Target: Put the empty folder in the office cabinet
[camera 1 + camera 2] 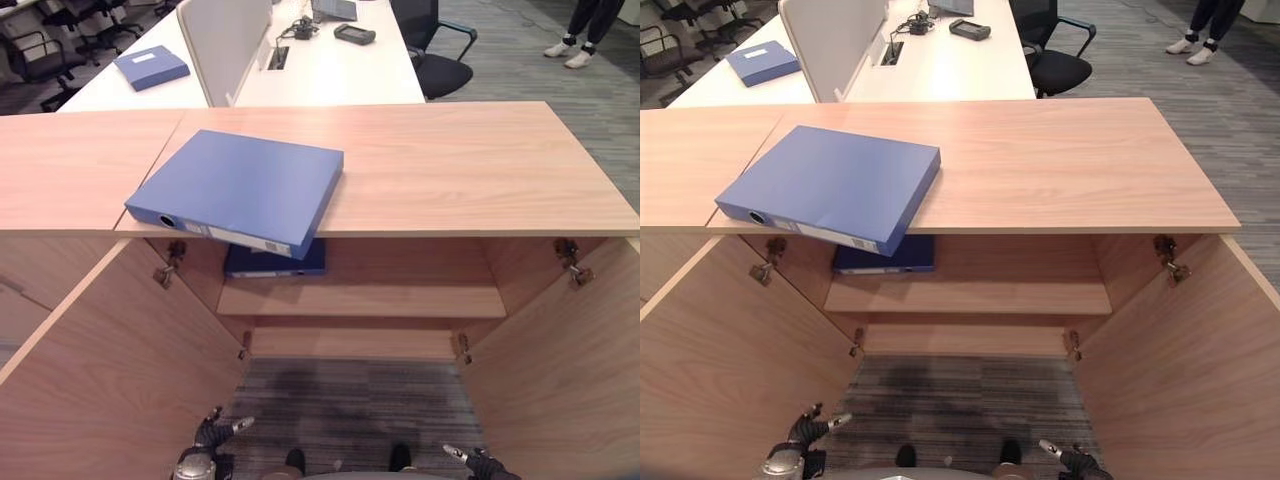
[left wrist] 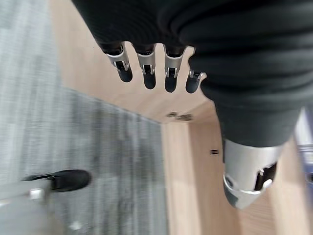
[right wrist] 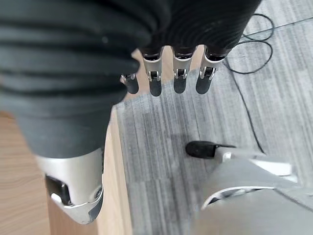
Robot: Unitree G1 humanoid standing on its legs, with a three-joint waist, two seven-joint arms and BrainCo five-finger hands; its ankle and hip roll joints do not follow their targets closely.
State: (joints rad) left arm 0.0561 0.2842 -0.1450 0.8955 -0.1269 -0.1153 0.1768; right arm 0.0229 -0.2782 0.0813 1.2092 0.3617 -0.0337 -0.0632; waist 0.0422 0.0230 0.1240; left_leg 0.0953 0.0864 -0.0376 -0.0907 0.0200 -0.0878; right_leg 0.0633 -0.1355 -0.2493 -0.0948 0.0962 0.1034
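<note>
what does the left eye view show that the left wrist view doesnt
Clear in the left eye view alone: the blue folder lying flat on the cabinet top, one corner overhanging the front edge; a second blue folder on the upper shelf inside; a third on the white desk behind; and the right hand.

Left wrist view alone: the left hand from close, fingers relaxed, holding nothing.

Both share: the open cabinet door, at least part of a blue folder, the grey carpet, and the left hand itself.
</note>
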